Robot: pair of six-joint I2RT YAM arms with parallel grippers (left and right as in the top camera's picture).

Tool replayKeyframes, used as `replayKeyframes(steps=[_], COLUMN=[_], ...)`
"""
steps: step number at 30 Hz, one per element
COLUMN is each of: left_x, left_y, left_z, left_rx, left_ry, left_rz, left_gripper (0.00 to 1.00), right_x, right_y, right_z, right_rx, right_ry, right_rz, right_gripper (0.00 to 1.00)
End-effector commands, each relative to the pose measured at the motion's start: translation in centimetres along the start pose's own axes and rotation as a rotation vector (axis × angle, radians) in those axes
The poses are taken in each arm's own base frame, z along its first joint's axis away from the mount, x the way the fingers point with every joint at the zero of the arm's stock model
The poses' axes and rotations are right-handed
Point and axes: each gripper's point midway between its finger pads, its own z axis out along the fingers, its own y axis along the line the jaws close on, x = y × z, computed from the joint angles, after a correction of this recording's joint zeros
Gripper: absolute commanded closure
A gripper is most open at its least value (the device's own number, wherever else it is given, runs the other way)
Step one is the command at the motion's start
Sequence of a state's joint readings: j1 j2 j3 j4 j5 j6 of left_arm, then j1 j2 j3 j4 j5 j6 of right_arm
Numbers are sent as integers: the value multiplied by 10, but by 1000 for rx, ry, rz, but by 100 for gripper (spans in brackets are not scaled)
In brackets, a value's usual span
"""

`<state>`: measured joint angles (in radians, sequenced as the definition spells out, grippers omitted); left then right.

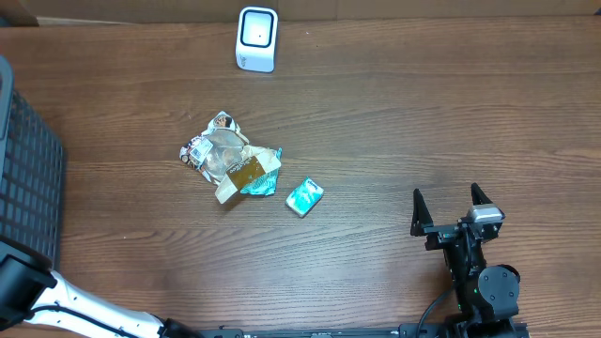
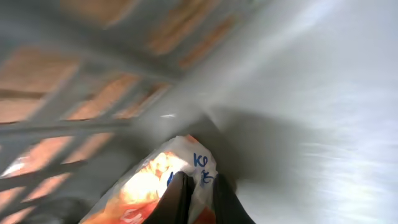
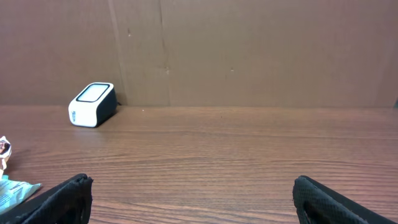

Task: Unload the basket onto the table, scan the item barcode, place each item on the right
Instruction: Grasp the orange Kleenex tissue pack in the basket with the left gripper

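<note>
Left wrist: your left gripper [image 2: 200, 180] clamped on packet [image 2: 149, 180] inside basket [image 1: 33, 178]; scanner [image 1: 256, 38] ahead-right, well apart; right gripper [image 1: 453, 202] apart.

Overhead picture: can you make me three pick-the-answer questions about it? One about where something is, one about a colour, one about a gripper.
1. Where is the white scanner?
A) at the far edge of the table
B) on a shelf
C) under a chair

2. What colour is the small packet lying alone?
A) red
B) teal
C) black

3. How is the right gripper?
A) shut on a cup
B) open, holding nothing
C) shut, empty

Answers:
1 A, it stands at the top of the picture.
2 B, its wrapper is blue-green.
3 B, its fingers stand wide apart over bare wood.
</note>
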<state>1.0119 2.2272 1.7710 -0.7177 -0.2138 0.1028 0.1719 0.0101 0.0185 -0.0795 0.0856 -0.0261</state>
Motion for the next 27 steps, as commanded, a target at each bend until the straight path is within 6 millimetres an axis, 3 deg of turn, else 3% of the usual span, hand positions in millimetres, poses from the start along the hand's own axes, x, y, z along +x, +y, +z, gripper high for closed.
replayKeyframes(steps=[1,4,6,8,10,11,14,15,17,19,23,24,25,27], left_x=[-31,-55,-69,-75,-77,-75,-62,-48,-28,11,78,97,128,162], left_y=[-48,-55,-59,-61,-64,-67,-75,-82,-91,-112,-168,-184,-207,-231], left_z=[-61,-117,-176,-219,-260,-294,-352,-379,-406,-433,-450,-450,-444,-434], left_rx=[215,291,366,432,509,575,705,762,816,863,951,959,947,922], left_ry=[-140,-262,-374,-450,-515,-566,-627,-643,-642,-591,-423,-374,-290,-207], left_rz=[-69,-114,-140,-159,-168,-172,-147,-119,-82,-21,157,224,325,427], left_gripper=[96,96,96,96,96,96,96,96,96,96,96,96,96,96], right_x=[3,3,3,3,3,3,3,3,3,3,3,3,3,3], right_y=[1,1,1,1,1,1,1,1,1,1,1,1,1,1], right_z=[0,0,0,0,0,0,0,0,0,0,0,0,0,0], right_rx=[-3,-3,-3,-3,-3,-3,-3,-3,-3,-3,-3,-3,-3,-3], right_ry=[-1,-1,-1,-1,-1,-1,-1,-1,-1,-1,-1,-1,-1,-1], right_rz=[-5,-5,-5,-5,-5,-5,-5,-5,-5,-5,-5,-5,-5,-5], right_gripper=[0,0,0,0,0,0,0,0,0,0,0,0,0,0])
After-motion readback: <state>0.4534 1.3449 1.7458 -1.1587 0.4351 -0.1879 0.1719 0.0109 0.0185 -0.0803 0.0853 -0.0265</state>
